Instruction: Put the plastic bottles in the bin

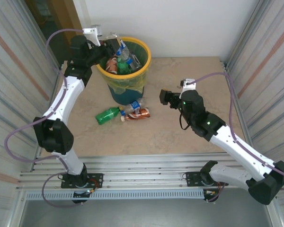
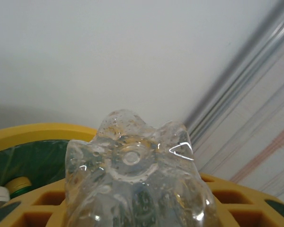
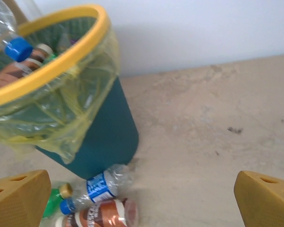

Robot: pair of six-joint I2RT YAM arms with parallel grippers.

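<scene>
A: Now, status of both end effectors?

B: Left gripper (image 1: 109, 46) is above the bin (image 1: 147, 57), over its left rim. Its jaws are narrowed onto a clear bottle (image 2: 132, 175), whose lobed base points back toward the wrist, over the liner. Right gripper (image 1: 164, 97) hangs to the right of the bin, jaws spread wide with nothing between them.

A: Remaining work?

B: Several bottles lie inside the bin. Three lie on the table (image 1: 199, 137) at the foot of the bin, on its near side:
- a green bottle (image 1: 106, 115);
- a blue-labelled bottle (image 1: 133, 107), just beside the bin wall;
- a brown-orange bottle (image 1: 137, 114), which appears to touch the blue-labelled one.

Judged: the held bottle is ready to drop, and three are left to fetch.

A: Handling notes?

B: They are empty and crushed, so probably light and springy. The thin walls should cave under the pads, and smooth plastic may slip or roll (the labels probably give a little more friction). I'd take each across the mid-body, jaws square to its long axis, not at the cap or tapered neck. The three lie close together, so a finger coming down between them could nudge a neighbour away. The green bottle, on the outside of the group, looks the easier pick.

A: Risk?

B: The clear bottle could catch on the rim if let go too far left.
</scene>
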